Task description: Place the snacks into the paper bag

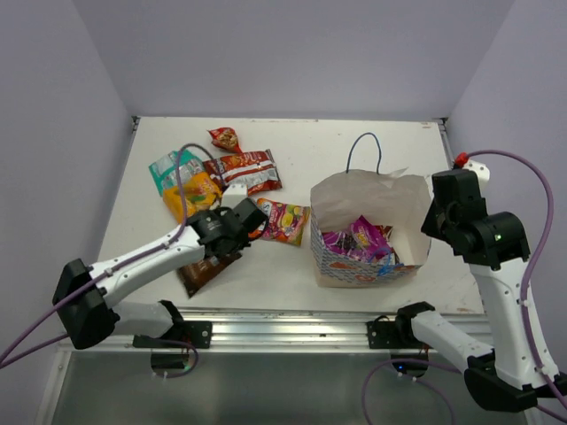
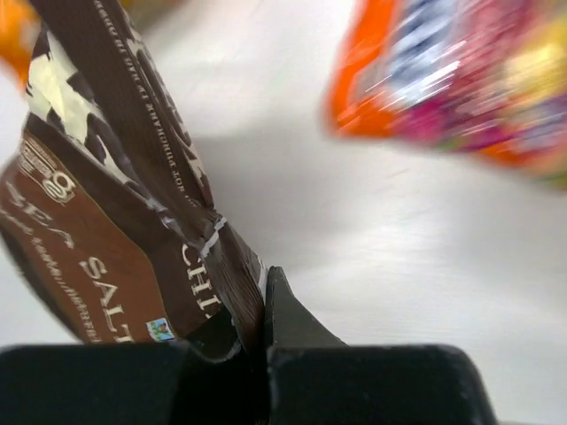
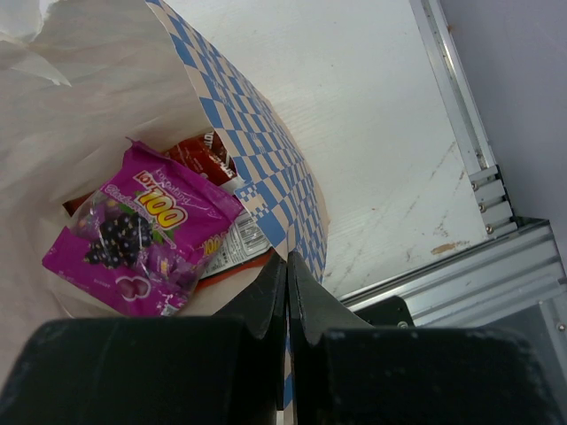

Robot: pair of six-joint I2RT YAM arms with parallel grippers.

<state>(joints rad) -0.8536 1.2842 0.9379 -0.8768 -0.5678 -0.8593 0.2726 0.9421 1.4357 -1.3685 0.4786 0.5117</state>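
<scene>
Left claw (image 2: 266, 297) pinches brown Sea Salt packet (image 2: 106, 257) by its corner, packet running off toward 11 o'clock; right claw (image 3: 287, 270) clamped on paper bag (image 3: 257, 150) rim.

Place: a robot test lab.
Enclosure: plain pale walls (image 1: 292, 53) close in a white bench (image 1: 292, 142) on three sides.
Mounting: a left arm (image 1: 142, 261) and a right arm (image 1: 509, 301) sit on an aluminium rail (image 1: 292, 328) at the near edge.
Wiring: purple cables (image 1: 509, 153) loop loose.
</scene>
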